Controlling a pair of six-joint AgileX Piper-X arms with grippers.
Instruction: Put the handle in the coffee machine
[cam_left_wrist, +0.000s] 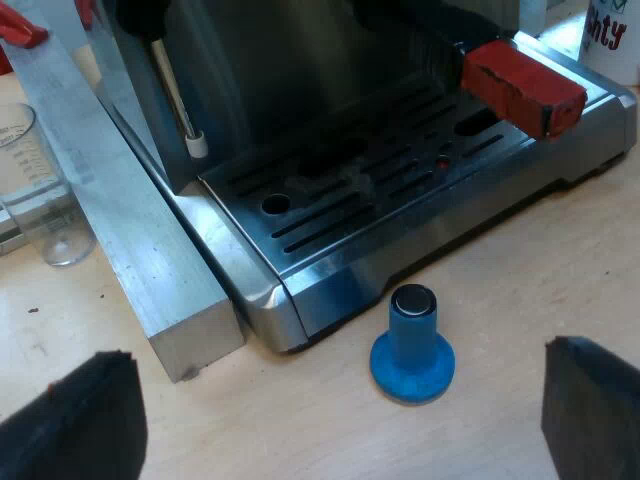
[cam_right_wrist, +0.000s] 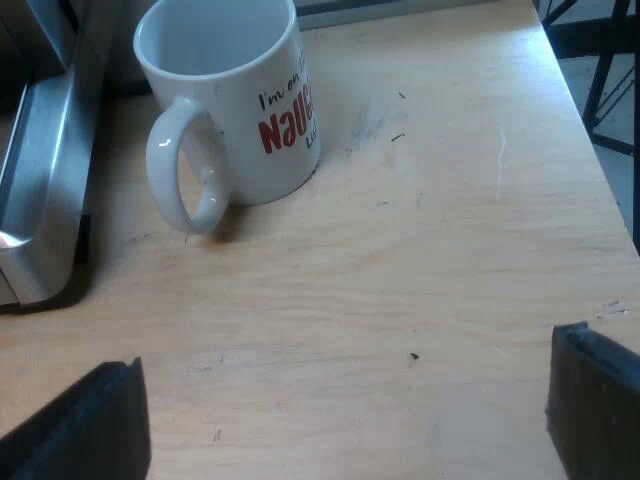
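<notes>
Left gripper: the left gripper (cam_left_wrist: 340, 415) hovered low over the pale wooden table (cam_left_wrist: 500, 290) in front of the machine. Its two black fingers (cam_left_wrist: 75, 420) were spread wide apart and held nothing.
Right gripper: the right gripper (cam_right_wrist: 345, 420) hung over bare tabletop near the mug, its black fingers (cam_right_wrist: 595, 400) likewise wide apart and empty.
Handle: the dark handle with the red end (cam_left_wrist: 522, 85) sat at the machine's front, the red block jutting out above the drip tray. Its dark part ran back into shadow under the machine, so the metal holder itself could not be made out. Neither gripper touched it.
Espresso machine: the brushed-steel espresso machine (cam_left_wrist: 250, 60) stood on the table, its slotted steel drip tray (cam_left_wrist: 330, 215) facing the left gripper. A thin steam wand with a white tip (cam_left_wrist: 180, 105) hung beside the tray.
Tamper: the blue, round-based tamper (cam_left_wrist: 412, 345) stood upright on the table just before the drip tray's front edge, apart from both left fingers.
Measuring glass: the clear measuring glass with printed marks (cam_left_wrist: 40, 190) stood upright beyond a square aluminium bar (cam_left_wrist: 130, 240) that lay against the machine's base.
Mug: the white ceramic mug with red and black lettering (cam_right_wrist: 230, 110) stood upright and empty near the machine's steel edge, its loop turned toward the right gripper.
</notes>
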